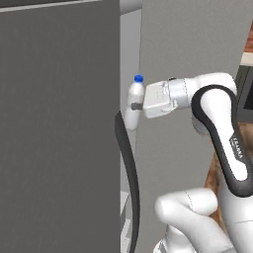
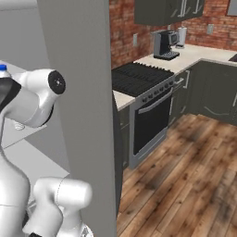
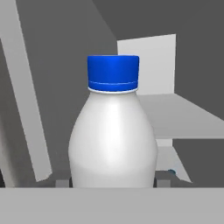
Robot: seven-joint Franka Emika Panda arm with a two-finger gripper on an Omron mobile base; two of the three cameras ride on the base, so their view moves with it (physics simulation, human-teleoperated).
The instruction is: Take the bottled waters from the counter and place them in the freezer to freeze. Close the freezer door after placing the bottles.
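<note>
My gripper (image 1: 136, 105) is shut on a bottled water (image 1: 134, 91), a small pale bottle with a blue cap, held upright. It hangs in the narrow gap between the freezer door (image 1: 59, 123), which has a dark bar handle (image 1: 129, 168), and a second grey panel (image 1: 188, 49). In the hand view the bottle (image 3: 113, 135) stands between the fingertips of the gripper (image 3: 113, 183), with a pale freezer shelf (image 3: 183, 116) behind it. Its blue cap (image 2: 3, 69) peeks over the arm in the right base view. The beige counter (image 2: 203, 51) runs far off to the right.
A tall grey fridge panel (image 2: 78, 92) stands just right of the arm. Beyond it are a black stove (image 2: 139, 76) with its oven, a coffee machine (image 2: 164, 44) on the counter, dark cabinets (image 2: 208, 88) and open wood floor (image 2: 185, 176).
</note>
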